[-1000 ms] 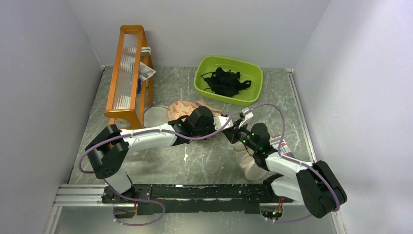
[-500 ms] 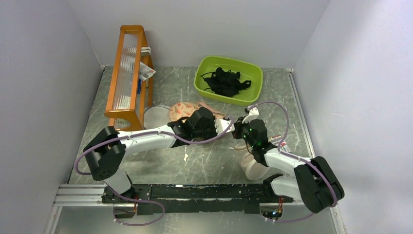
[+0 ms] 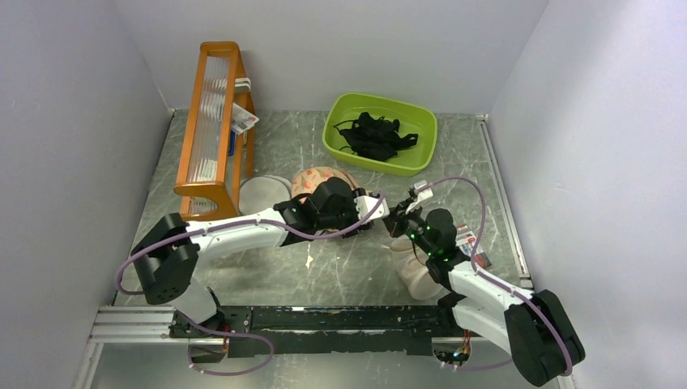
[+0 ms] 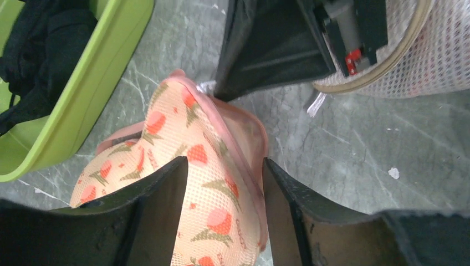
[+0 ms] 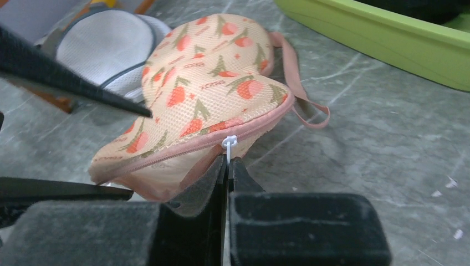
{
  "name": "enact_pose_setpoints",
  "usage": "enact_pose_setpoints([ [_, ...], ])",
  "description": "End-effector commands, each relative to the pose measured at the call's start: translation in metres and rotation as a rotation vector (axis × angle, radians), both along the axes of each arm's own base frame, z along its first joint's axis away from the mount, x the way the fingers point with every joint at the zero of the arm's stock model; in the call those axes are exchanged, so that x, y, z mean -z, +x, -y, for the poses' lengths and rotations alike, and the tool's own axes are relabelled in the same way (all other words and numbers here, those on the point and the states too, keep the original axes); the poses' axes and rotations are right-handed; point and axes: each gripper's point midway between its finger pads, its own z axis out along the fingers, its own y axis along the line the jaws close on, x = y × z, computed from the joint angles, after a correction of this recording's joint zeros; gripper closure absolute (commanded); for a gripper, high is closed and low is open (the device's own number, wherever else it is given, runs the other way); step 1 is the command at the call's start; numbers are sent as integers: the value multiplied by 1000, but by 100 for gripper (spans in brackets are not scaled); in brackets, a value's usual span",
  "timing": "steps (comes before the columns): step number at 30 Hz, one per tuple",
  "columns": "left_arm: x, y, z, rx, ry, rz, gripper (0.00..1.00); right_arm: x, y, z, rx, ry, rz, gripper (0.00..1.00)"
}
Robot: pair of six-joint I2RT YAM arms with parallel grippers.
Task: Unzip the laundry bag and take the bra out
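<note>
The laundry bag (image 3: 317, 177), cream with orange-pink leaf print and pink zip edging, lies on the table under my left wrist. In the left wrist view its end (image 4: 183, 127) fills the gap between the fingers of my left gripper (image 4: 224, 177), which is open around it (image 3: 366, 212). My right gripper (image 5: 228, 163) (image 3: 394, 219) is shut on the white zip pull (image 5: 229, 143) at the bag's near edge (image 5: 210, 83), just right of the left gripper. The zip looks closed along the visible edge. The bra is hidden.
A green basin (image 3: 421, 130) with black garments stands at the back. An orange rack (image 3: 212, 121) stands at the back left. A round grey-white mesh disc (image 3: 259, 194) lies left of the bag. A plain beige mesh pouch (image 3: 415, 271) lies under my right arm.
My right arm has drawn back toward the near right, still shut on the zip pull. The bag and my left gripper have shifted slightly.
</note>
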Motion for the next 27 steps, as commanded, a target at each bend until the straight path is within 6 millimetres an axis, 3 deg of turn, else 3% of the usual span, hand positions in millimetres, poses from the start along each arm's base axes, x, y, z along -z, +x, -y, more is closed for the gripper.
enact_pose_setpoints([
  [1,-35,-8,11,26,-118,-4,34,-17,-14,-19,-138,22,88,100],
  [3,-36,-6,10,8,-122,-5,28,-19,-16,-22,-152,27,99,100],
  [7,-34,-1,9,-23,-120,-1,25,-19,-19,-28,-188,32,101,100],
  [19,-9,13,11,-94,-65,-14,29,-20,-25,-38,-238,40,112,100],
  [24,-2,15,12,-98,-46,-24,40,-21,-27,-39,-246,42,113,100],
  [27,-3,17,10,-103,-43,-9,58,-22,-26,-38,-241,42,115,100],
])
